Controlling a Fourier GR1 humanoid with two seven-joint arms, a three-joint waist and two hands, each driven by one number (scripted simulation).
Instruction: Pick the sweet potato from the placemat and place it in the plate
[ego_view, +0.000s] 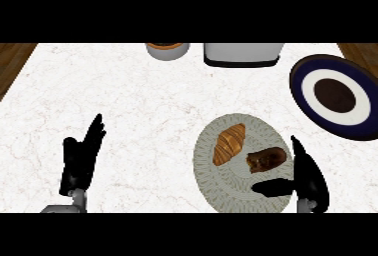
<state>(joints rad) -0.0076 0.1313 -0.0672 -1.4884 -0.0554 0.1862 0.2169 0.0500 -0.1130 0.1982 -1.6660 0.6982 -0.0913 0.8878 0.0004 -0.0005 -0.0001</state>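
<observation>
Below me, a white marble counter (133, 100) with faint grey and rust veining fills nearly the whole view. Dark brown wood shows past its edges at my upper left (13, 60) and upper right (362, 52), the grain running in long streaks. The light falls even and soft across the stone, leaving no hard shadows on it.

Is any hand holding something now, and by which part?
Nothing is held. The right hand is open beside the sweet potato; the left hand rests open.
</observation>
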